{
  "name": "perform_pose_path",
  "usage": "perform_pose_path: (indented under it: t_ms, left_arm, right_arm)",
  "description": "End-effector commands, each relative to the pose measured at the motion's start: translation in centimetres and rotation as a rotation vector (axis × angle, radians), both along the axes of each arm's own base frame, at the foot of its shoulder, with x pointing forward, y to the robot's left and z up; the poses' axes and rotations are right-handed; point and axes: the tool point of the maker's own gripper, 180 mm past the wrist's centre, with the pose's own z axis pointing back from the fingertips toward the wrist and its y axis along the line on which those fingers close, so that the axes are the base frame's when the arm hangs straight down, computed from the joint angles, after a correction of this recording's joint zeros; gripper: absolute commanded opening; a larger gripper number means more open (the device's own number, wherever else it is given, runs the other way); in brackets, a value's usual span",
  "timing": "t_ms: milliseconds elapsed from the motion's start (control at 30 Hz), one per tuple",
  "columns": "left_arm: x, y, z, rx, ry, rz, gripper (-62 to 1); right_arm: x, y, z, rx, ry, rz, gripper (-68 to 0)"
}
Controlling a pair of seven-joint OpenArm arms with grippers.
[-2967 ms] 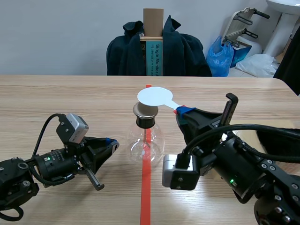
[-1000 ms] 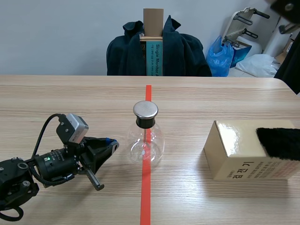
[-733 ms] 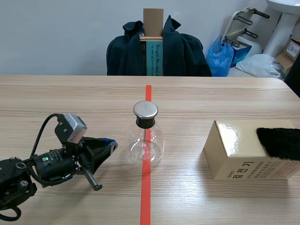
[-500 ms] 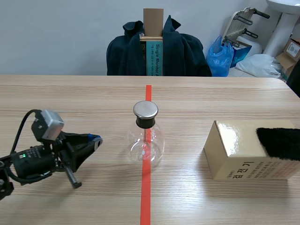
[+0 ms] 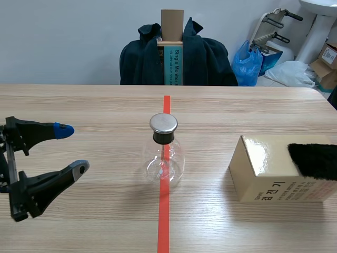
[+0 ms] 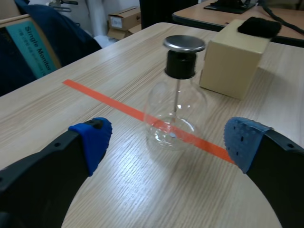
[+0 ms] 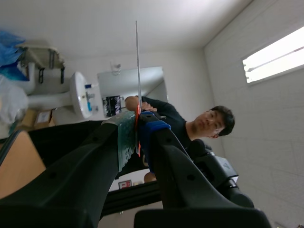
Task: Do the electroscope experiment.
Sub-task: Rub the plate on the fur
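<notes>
A clear glass flask [image 5: 164, 159] with a black neck and round metal cap stands on the red tape line at the table's middle. In the left wrist view the flask [image 6: 175, 116] is just ahead of my left gripper [image 6: 168, 140], whose blue pads stand wide apart with nothing between them. In the scene view the left gripper [image 5: 71, 148] is open, left of the flask and apart from it. My right gripper [image 7: 137, 124] is outside the scene view. It points slightly above level, shut on the red handle of a thin white disc [image 7: 137, 66] seen edge-on.
A glossy beige box [image 5: 279, 174] with a black fur cloth [image 5: 316, 159] on top sits right of the flask. A chair with a dark jacket [image 5: 176, 55] stands behind the table. A person [image 7: 209, 126] shows in the right wrist view.
My left gripper pulled back toward the left edge, turned and opened wide. Three seconds ago the right arm held the disc by the flask's cap; it has since left the scene view.
</notes>
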Motion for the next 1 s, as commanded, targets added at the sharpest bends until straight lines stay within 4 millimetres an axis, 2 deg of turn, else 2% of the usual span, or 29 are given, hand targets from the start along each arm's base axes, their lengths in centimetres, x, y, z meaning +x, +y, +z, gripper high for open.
perform_pose_path:
  t_ms: [0, 67, 300, 433, 667, 967]
  left_arm:
    - [-0.6, 0.1, 0.8, -0.022, -0.008, 0.004, -2.3]
    - [-1.8, -0.1, 1.4, -0.030, -0.006, -0.007, 1.4]
    - [-5.6, -0.3, 3.0, -0.058, 0.023, -0.008, 1.4]
    - [-6.9, -0.5, 3.3, -0.025, 0.050, -0.010, 1.4]
    - [-7.3, -1.2, 3.4, 0.041, 0.050, -0.001, 1.4]
    - [-7.2, -1.1, 3.1, 0.065, 0.052, 0.005, 1.4]
  right_arm:
    - [0.0, -0.8, -0.2, -0.011, -0.007, -0.019, -65.1]
    - [-0.4, -1.4, -1.7, -0.008, 0.028, -0.039, -65.1]
    - [-3.0, -1.0, -7.8, -0.005, 0.178, -0.020, -65.4]
    - [-2.5, -1.3, -9.8, 0.000, 0.190, -0.050, -65.6]
    - [-1.7, -0.7, -13.2, -0.003, 0.239, -0.013, -66.7]
    - [-0.8, -0.2, -15.1, 0.046, 0.263, -0.009, -66.4]
